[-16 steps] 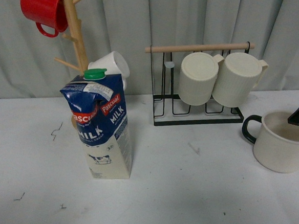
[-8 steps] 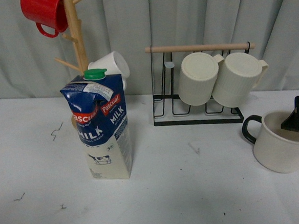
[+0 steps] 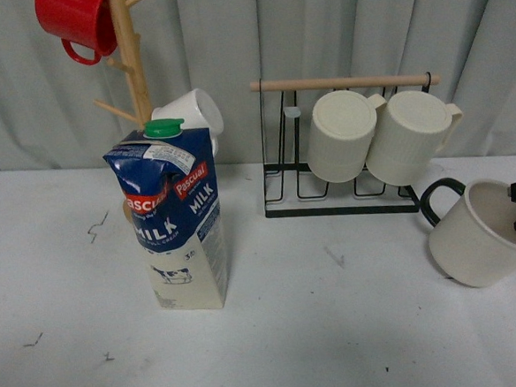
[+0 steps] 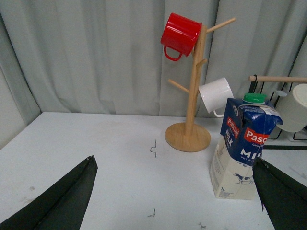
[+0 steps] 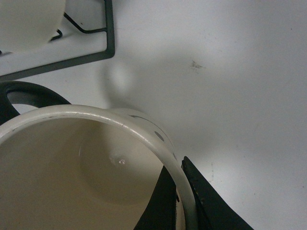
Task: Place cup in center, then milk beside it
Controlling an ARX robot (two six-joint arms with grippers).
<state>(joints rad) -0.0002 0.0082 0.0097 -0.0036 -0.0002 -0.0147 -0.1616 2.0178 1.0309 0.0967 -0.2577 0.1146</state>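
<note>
Both fingers of the right end effector (image 5: 180,191) pinch the rim of the cup (image 3: 470,245), one inside, one outside. The cup sits tilted at the far right of the bench (image 3: 338,330), near the rack (image 3: 321,83). Milk (image 3: 179,226) stands upright left of centre. Left end effector (image 4: 173,162) gapes wide.

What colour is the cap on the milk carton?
The cap is green, clearest in the front view.

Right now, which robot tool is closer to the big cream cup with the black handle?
Right. The right tool pinches the rim of the cup, one finger inside, one outside. The left tool sits open facing the milk carton, the cup nowhere in its view.
</note>
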